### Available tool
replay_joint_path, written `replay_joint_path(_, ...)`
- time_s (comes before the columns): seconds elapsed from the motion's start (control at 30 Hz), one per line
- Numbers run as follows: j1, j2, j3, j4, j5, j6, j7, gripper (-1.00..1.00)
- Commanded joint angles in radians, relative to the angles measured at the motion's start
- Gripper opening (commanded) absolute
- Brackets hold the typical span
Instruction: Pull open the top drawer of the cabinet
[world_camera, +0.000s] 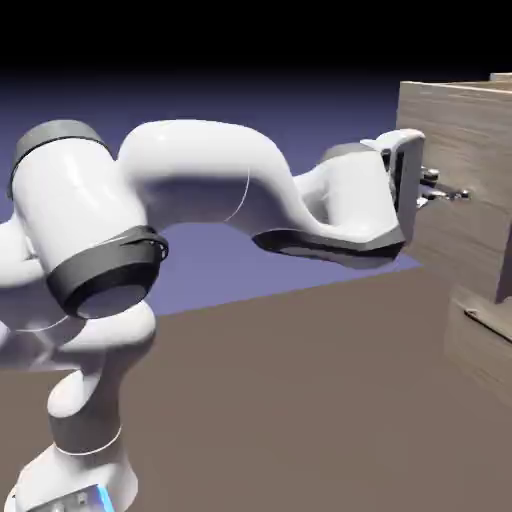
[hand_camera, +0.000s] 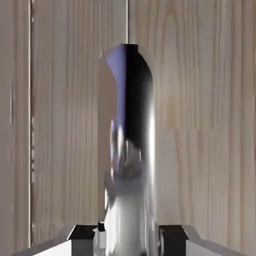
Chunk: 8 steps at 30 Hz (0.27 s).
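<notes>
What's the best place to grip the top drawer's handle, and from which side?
The end effector is best set across the shiny bar handle, one fingertip on each long side, coming straight at the drawer front; the bar is narrow and stands proud of the wood.

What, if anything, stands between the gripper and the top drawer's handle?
Nothing visible does. The gripper has its fingertips on either side of the shiny handle, close against it, and the top drawer is right behind.
</notes>
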Motion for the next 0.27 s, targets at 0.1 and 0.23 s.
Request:
replay_joint_path(0.1, -0.145, -0.032, 0.109, -0.102, 0.01, 0.006, 0.008, -1.0)
replay_joint_path(0.23, -0.2, 0.012, 0.15, -0.107, -0.025, 0.025, 0.093, 1.0)
